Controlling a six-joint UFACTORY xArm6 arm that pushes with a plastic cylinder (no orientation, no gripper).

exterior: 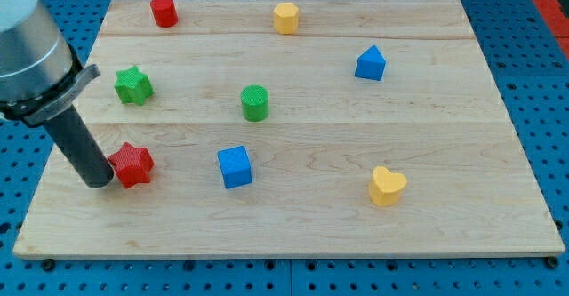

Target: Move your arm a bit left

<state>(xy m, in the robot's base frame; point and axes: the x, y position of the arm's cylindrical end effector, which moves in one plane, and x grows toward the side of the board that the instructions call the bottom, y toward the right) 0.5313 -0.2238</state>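
Observation:
My tip [96, 183] rests on the wooden board [293, 216] near its left edge, touching the left side of the red star block [133, 164]. The dark rod rises up and to the left into the arm's grey body at the view's top left. A green star block [133, 85] lies above the red star. A blue cube [235, 167] lies to the right of the red star.
A red cylinder [164, 12] and a yellow hexagon block [285, 18] stand near the board's top edge. A green cylinder [254, 102] stands at the middle. A blue triangular block [371, 64] is at the upper right, a yellow heart [387, 187] at the lower right.

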